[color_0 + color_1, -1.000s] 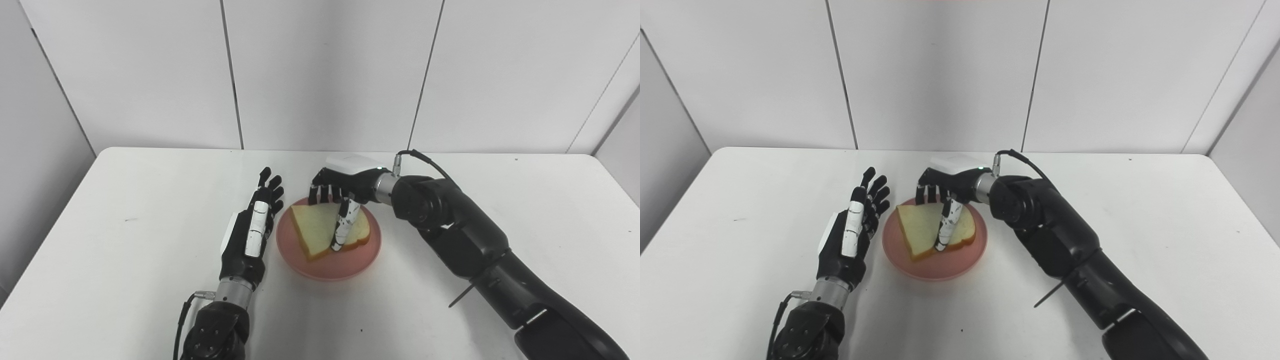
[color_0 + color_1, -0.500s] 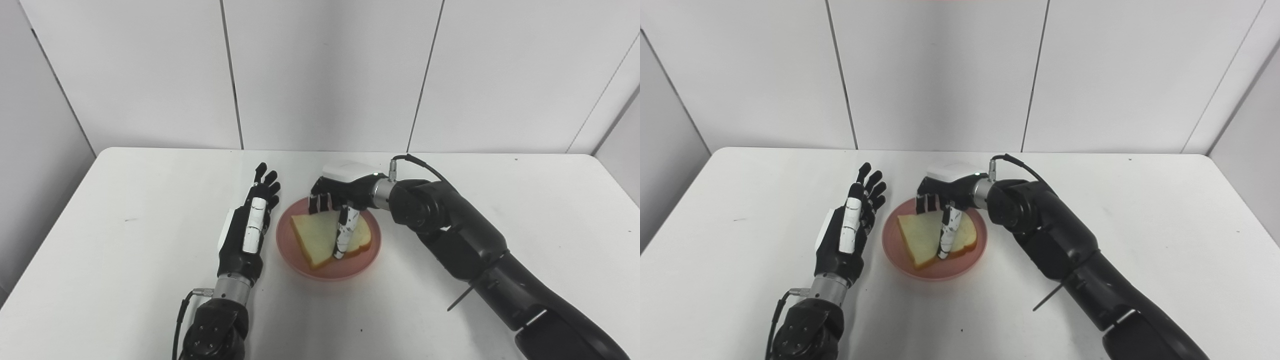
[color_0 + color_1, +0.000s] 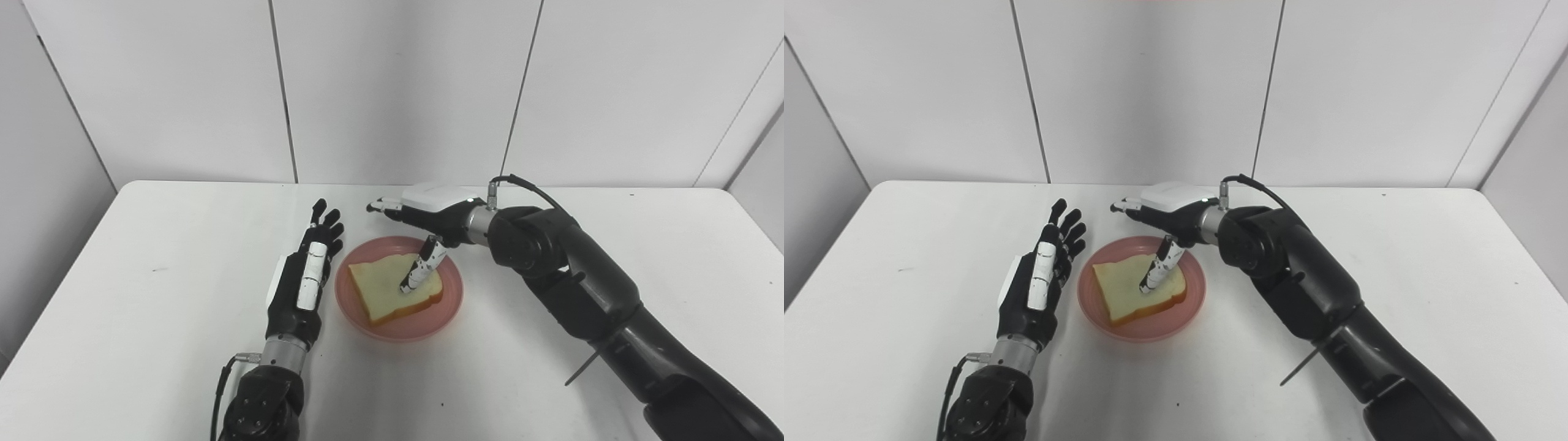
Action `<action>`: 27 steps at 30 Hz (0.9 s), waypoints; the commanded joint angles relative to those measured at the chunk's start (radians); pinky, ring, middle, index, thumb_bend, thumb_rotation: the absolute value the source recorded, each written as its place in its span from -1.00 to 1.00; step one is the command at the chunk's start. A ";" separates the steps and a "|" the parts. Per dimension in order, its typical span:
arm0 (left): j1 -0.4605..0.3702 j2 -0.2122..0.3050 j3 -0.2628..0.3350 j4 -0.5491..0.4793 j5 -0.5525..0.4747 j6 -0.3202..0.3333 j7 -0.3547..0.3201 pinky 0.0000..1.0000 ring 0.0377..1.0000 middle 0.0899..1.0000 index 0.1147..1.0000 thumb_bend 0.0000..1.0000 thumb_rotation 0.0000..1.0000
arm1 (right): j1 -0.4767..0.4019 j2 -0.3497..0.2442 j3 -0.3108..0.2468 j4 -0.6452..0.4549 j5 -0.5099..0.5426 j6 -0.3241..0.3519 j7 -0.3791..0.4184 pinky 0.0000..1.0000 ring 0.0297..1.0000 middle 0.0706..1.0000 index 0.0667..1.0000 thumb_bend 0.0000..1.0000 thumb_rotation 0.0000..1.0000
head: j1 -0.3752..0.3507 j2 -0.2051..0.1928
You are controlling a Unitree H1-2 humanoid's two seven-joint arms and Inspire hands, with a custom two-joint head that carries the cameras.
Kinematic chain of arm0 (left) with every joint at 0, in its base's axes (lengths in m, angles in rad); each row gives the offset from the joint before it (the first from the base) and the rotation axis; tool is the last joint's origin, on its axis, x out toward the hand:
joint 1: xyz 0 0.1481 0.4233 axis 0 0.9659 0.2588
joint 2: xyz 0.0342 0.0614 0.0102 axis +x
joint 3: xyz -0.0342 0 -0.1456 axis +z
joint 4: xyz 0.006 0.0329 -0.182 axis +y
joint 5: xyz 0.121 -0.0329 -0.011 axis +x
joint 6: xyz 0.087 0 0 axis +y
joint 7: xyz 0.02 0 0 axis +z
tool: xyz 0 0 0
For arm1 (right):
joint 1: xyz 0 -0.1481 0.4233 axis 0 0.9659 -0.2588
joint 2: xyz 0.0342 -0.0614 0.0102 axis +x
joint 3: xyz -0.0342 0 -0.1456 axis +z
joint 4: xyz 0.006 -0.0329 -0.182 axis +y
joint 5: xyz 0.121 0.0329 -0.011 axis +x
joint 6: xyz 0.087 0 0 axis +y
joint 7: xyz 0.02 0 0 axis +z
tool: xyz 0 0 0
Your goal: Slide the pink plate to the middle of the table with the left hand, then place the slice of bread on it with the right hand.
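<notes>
On the white table [image 3: 153, 306], midway between its left and right edges, sits the pink plate [image 3: 450, 300] with the slice of bread [image 3: 383, 291] lying flat on it. The right hand [image 3: 429, 211] hovers over the plate's far rim, fingers spread and holding nothing, thumb tip reaching down toward the bread. The left hand [image 3: 303, 285] rests just left of the plate, fingers straight and apart.

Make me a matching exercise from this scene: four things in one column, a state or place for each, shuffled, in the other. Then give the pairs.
Things:
1. bread
2. plate
3. left robot hand
4. right robot hand

States:
A. open, fingers straight, resting left of the plate
B. pink, on the white table, holding the slice
C. lying flat inside the plate
D. open above the plate's far side, thumb pointing down at the slice

Pairs: 1-C, 2-B, 3-A, 4-D
</notes>
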 commanded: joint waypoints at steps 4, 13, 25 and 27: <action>-0.037 0.010 0.001 -0.020 -0.013 -0.027 -0.016 0.95 0.92 0.94 0.95 0.69 0.92 | -0.058 -0.012 -0.047 -0.061 0.018 0.024 0.013 0.77 0.97 1.00 0.98 1.00 -0.48 | -0.002 -0.004; -0.034 0.012 0.004 -0.012 -0.011 -0.043 -0.012 0.94 0.90 0.92 0.94 0.70 0.91 | 0.008 -0.057 -0.136 -0.214 0.078 0.070 0.028 0.61 0.96 1.00 0.94 1.00 -0.46 | -0.004 -0.011; -0.015 0.033 0.004 -0.004 0.004 -0.087 -0.010 0.97 0.93 0.95 0.96 0.67 0.93 | 0.369 0.090 -0.432 -0.379 0.250 0.161 -0.290 0.57 0.81 0.92 0.98 0.86 0.36 | -0.013 -0.046; -0.011 0.037 0.004 -0.005 0.006 -0.088 -0.006 0.95 0.93 0.94 0.95 0.67 0.93 | 0.432 0.142 -0.470 -0.401 0.305 0.162 -0.336 0.58 0.80 0.93 1.00 0.76 0.67 | -0.015 -0.053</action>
